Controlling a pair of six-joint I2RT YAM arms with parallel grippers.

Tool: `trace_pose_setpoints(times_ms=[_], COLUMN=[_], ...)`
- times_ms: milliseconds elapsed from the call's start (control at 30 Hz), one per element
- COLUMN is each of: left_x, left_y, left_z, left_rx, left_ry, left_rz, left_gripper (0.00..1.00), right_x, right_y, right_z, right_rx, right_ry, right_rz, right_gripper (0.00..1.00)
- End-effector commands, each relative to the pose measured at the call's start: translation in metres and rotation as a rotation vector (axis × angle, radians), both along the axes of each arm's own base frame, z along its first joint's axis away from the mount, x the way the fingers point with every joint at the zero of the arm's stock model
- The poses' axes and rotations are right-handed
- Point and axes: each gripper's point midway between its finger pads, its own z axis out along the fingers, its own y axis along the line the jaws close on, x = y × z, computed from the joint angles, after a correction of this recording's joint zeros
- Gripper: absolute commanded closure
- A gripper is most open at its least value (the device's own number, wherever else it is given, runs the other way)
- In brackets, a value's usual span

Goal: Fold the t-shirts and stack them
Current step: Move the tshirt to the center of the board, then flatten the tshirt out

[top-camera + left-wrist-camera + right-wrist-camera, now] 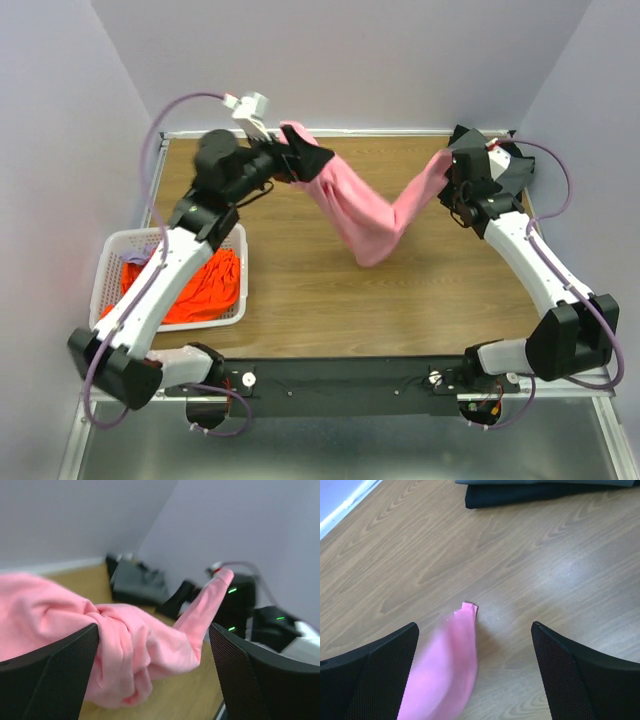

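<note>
White slotted plastic basket (105,262) held a bright orange t-shirt (205,290). Left gripper (290,160), jaws spread, released the light pink t-shirt (360,215), which sagged toward the wood-grain tabletop (320,300). Right gripper (455,175) likewise gaped, gripping nothing, beside folded dark t-shirts (530,495). Unheld, the pink cloth risked landing crumpled. Lilac walls (350,60) enclosed the table.

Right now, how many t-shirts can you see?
5: pink one far centre, orange one and a lilac one in the basket, grey one on a black one, far right corner. Others may be hidden.
</note>
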Motion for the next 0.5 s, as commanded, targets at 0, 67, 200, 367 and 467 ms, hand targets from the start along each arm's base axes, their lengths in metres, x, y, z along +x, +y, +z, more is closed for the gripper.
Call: trace_pose_setpoints(times_ms=[0, 67, 200, 367, 467], left_x=[0.020, 0.016, 0.015, 0.026, 0.029], left_y=[0.002, 0.006, 0.006, -0.022, -0.058], left_z=[-0.161, -0.195, -0.209, -0.223, -0.233], left_rx=[0.242, 0.321, 0.394, 0.492, 0.526], left_ry=[0.448, 0.508, 0.497, 0.492, 0.487], left_rz=[0.082, 0.121, 0.147, 0.121, 0.049], left_gripper=[0.02, 0.02, 0.02, 0.02, 0.02], right_x=[-0.015, -0.023, -0.035, -0.043, -0.047], right_y=[-0.014, -0.016, -0.021, -0.016, -0.009], right_z=[-0.005, -0.013, -0.026, -0.046, -0.064], right_rx=[-0.039, -0.049, -0.058, -0.032, 0.001], right_ry=[0.020, 0.046, 0.086, 0.137, 0.189], right_rz=[-0.033, -0.036, -0.048, -0.038, -0.010], right_gripper=[0.00, 0.00, 0.00, 0.00, 0.00])
